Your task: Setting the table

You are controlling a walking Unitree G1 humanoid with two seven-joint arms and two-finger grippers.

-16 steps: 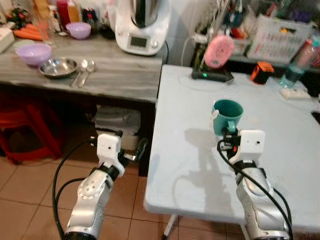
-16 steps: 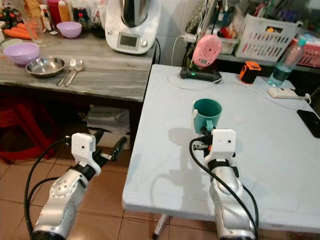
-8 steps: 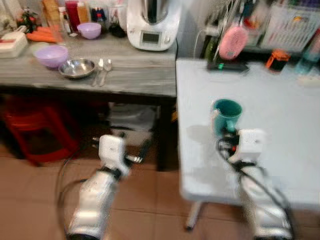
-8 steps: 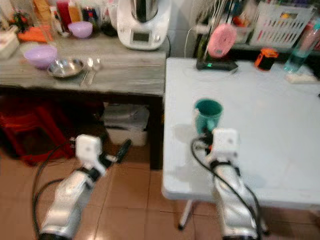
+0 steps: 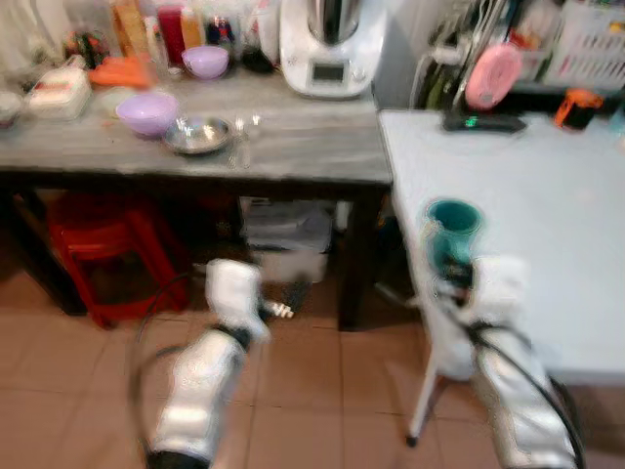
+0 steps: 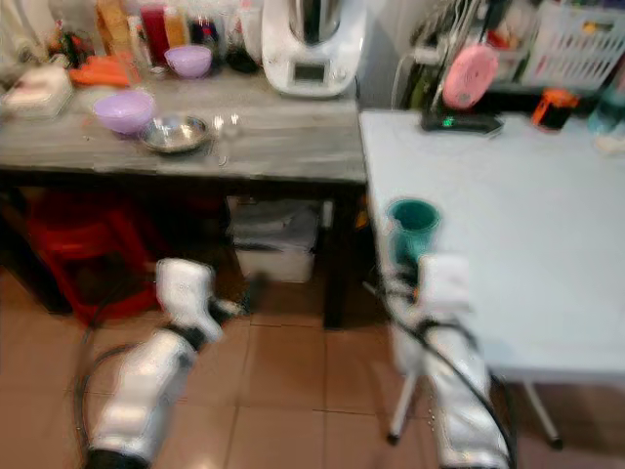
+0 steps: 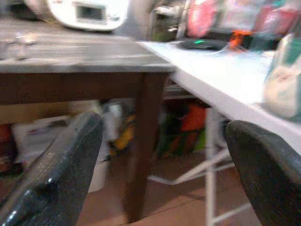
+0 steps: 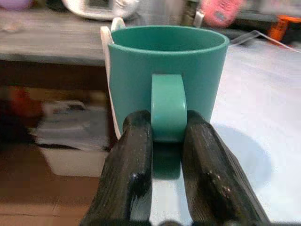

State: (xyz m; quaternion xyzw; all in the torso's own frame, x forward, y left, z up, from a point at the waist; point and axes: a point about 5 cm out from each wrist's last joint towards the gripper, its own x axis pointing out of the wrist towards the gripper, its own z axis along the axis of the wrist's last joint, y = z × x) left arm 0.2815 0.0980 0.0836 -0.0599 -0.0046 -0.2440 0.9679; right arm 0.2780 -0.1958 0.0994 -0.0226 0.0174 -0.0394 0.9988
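My right gripper is shut on the handle of a teal mug, with one black finger on each side of the handle. The mug stands upright at the left edge of the white table; I cannot tell whether it rests on the table or hangs just above it. A purple bowl, a metal bowl and blurred cutlery lie on the grey wooden counter to the left. My left gripper is open and empty, low in front of the counter.
A white kitchen appliance, bottles and a small purple bowl stand at the counter's back. A pink fan and an orange object sit at the table's far side. A red stool and boxes are under the counter. The floor is tiled.
The whole picture has shifted right and blurred, so the camera has swung left. The mug, still gripped, has gone from mid-table to the table's left edge.
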